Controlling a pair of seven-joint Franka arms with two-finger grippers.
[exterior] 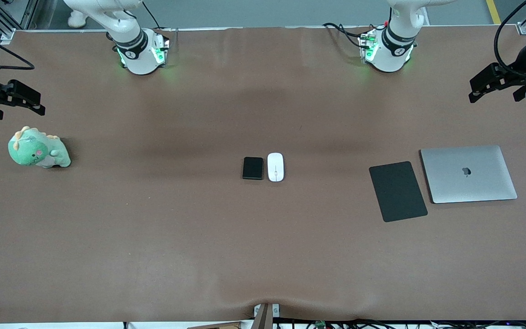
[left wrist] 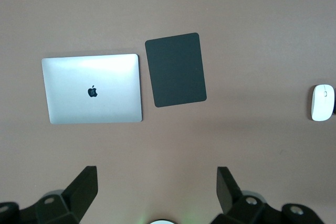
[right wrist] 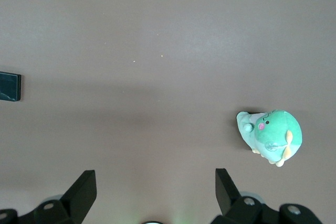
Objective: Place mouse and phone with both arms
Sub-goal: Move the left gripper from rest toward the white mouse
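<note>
Brown desk (exterior: 153, 228), mid: your phone (exterior: 252, 168) and mouse (exterior: 275, 167) side by side, long axes toward robots' edge. Left gripper (left wrist: 157, 192), right gripper (right wrist: 156, 192) wide apart, above end edges.

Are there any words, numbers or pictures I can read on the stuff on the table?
No words or numbers can be read anywhere.
Closed silver laptop: only a dark apple-shaped logo on its lid, no letters.
Small black marks on the white robot arm bases: too small to read.
White oval mouse, small black phone slab, flat black mouse pad: no text seen.
</note>
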